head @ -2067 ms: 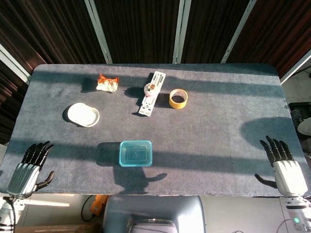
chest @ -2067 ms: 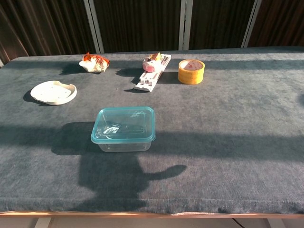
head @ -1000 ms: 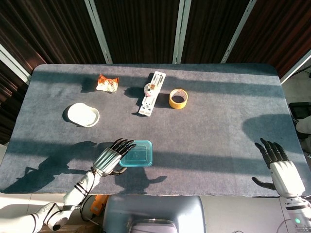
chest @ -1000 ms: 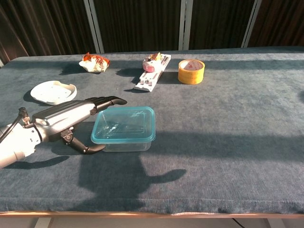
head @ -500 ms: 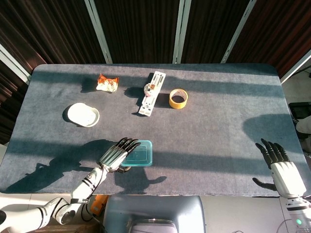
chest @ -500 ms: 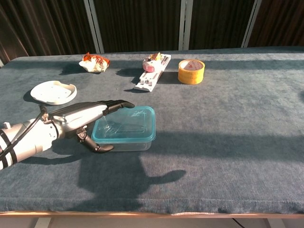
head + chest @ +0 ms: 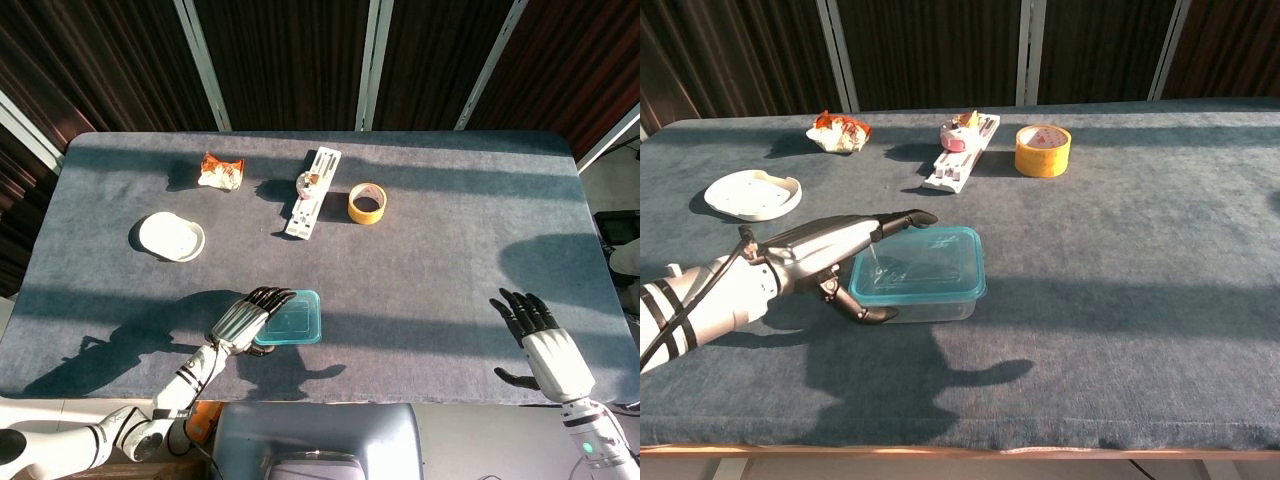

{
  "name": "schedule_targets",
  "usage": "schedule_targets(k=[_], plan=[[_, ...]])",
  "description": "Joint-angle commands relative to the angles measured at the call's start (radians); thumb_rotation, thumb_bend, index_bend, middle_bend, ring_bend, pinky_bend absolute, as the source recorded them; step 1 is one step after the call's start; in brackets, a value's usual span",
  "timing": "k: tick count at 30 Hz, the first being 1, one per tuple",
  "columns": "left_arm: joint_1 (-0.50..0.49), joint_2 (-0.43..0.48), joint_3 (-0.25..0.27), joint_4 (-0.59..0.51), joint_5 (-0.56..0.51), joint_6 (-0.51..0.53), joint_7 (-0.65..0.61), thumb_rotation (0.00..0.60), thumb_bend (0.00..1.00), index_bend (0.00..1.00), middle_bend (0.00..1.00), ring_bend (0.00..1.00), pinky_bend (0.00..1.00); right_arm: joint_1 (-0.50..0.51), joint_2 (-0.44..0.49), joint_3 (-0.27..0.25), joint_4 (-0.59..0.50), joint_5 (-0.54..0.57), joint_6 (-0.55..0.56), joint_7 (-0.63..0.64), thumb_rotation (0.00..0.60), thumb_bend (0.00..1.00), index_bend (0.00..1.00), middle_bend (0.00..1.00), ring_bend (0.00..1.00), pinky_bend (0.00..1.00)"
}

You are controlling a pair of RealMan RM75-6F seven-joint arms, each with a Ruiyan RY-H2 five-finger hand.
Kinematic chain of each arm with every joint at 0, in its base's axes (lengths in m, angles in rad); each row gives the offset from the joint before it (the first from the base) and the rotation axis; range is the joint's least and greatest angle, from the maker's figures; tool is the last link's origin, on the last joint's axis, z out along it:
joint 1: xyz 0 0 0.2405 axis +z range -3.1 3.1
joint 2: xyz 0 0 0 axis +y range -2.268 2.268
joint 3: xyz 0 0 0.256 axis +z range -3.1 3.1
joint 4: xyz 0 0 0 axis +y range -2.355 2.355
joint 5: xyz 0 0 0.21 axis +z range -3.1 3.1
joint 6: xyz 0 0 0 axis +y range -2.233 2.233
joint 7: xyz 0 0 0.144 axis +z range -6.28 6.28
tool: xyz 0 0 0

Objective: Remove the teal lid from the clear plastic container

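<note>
Lid (image 7: 920, 262) is sitting sealed on the container (image 7: 922, 303), with the left robot hand (image 7: 830, 250) spread against its edge, nothing removed.

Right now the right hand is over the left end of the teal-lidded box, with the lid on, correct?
Not quite: it is the left hand that reaches over the left end of the box, as the chest view shows. The right hand hangs open at the table's near right edge in the head view. The teal lid is on.
</note>
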Motion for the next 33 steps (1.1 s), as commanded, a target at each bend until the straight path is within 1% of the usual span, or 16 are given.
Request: schedule_targets(k=[1, 3, 4, 7, 9, 10, 11, 13, 15, 18, 23, 28, 33], plan=[[-0.005, -0.014, 0.008, 0.013, 0.016, 0.016, -0.015, 0.6, 0.27, 0.0, 0.29, 0.4, 0.51, 0.092, -0.055, 0.007, 0.042, -0.066, -0.083, 0.017, 0.6, 0.23, 0.05, 0.0, 0.0, 0.0], [-0.006, -0.019, 0.015, 0.015, 0.027, 0.025, -0.027, 0.6, 0.27, 0.0, 0.29, 0.4, 0.51, 0.143, -0.084, 0.012, 0.065, -0.086, -0.131, 0.043, 0.6, 0.23, 0.12, 0.0, 0.0, 0.0], [-0.007, -0.02, 0.018, 0.017, 0.031, 0.029, -0.031, 0.6, 0.27, 0.0, 0.29, 0.4, 0.52, 0.163, -0.099, 0.013, 0.077, -0.094, -0.148, 0.054, 0.6, 0.26, 0.17, 0.0, 0.0, 0.0], [-0.009, -0.028, 0.026, 0.022, 0.042, 0.037, -0.05, 0.6, 0.27, 0.0, 0.3, 0.41, 0.52, 0.225, -0.156, 0.013, 0.126, -0.141, -0.178, 0.092, 0.6, 0.31, 0.28, 0.0, 0.0, 0.0], [-0.009, -0.037, 0.025, 0.038, 0.052, 0.06, -0.04, 0.6, 0.27, 0.0, 0.3, 0.41, 0.52, 0.266, -0.204, 0.007, 0.174, -0.187, -0.164, 0.171, 0.6, 0.36, 0.36, 0.01, 0.0, 0.0], [-0.004, -0.047, 0.022, 0.051, 0.058, 0.084, -0.027, 0.6, 0.27, 0.0, 0.3, 0.41, 0.52, 0.285, -0.232, 0.002, 0.205, -0.202, -0.15, 0.237, 0.6, 0.41, 0.41, 0.03, 0.0, 0.0], [0.0, -0.053, 0.021, 0.059, 0.063, 0.102, -0.018, 0.6, 0.27, 0.0, 0.3, 0.41, 0.52, 0.298, -0.251, 0.001, 0.232, -0.215, -0.14, 0.273, 0.6, 0.43, 0.45, 0.05, 0.0, 0.0], [0.004, -0.062, 0.023, 0.066, 0.074, 0.128, -0.02, 0.6, 0.27, 0.0, 0.3, 0.41, 0.52, 0.324, -0.303, 0.001, 0.312, -0.239, -0.109, 0.319, 0.6, 0.46, 0.51, 0.06, 0.0, 0.0], [0.002, -0.06, 0.031, 0.056, 0.077, 0.123, -0.054, 0.6, 0.27, 0.0, 0.3, 0.41, 0.52, 0.34, -0.344, 0.0, 0.37, -0.242, -0.104, 0.341, 0.6, 0.46, 0.55, 0.07, 0.0, 0.0], [-0.005, -0.061, 0.043, 0.058, 0.082, 0.11, -0.069, 0.6, 0.27, 0.0, 0.3, 0.41, 0.52, 0.365, -0.391, -0.009, 0.422, -0.245, -0.1, 0.38, 0.6, 0.46, 0.57, 0.08, 0.0, 0.0], [-0.01, -0.065, 0.052, 0.065, 0.081, 0.098, -0.087, 0.6, 0.27, 0.0, 0.3, 0.41, 0.52, 0.389, -0.443, -0.012, 0.465, -0.238, -0.094, 0.367, 0.6, 0.46, 0.57, 0.08, 0.0, 0.0], [-0.014, -0.068, 0.057, 0.072, 0.082, 0.096, -0.098, 0.6, 0.27, 0.0, 0.3, 0.41, 0.52, 0.407, -0.488, -0.008, 0.497, -0.226, -0.084, 0.324, 0.6, 0.46, 0.56, 0.08, 0.0, 0.0], [-0.016, -0.069, 0.068, 0.076, 0.085, 0.091, -0.105, 0.6, 0.27, 0.0, 0.3, 0.41, 0.52, 0.429, -0.521, -0.008, 0.514, -0.207, -0.109, 0.27, 0.6, 0.46, 0.54, 0.08, 0.0, 0.0]])
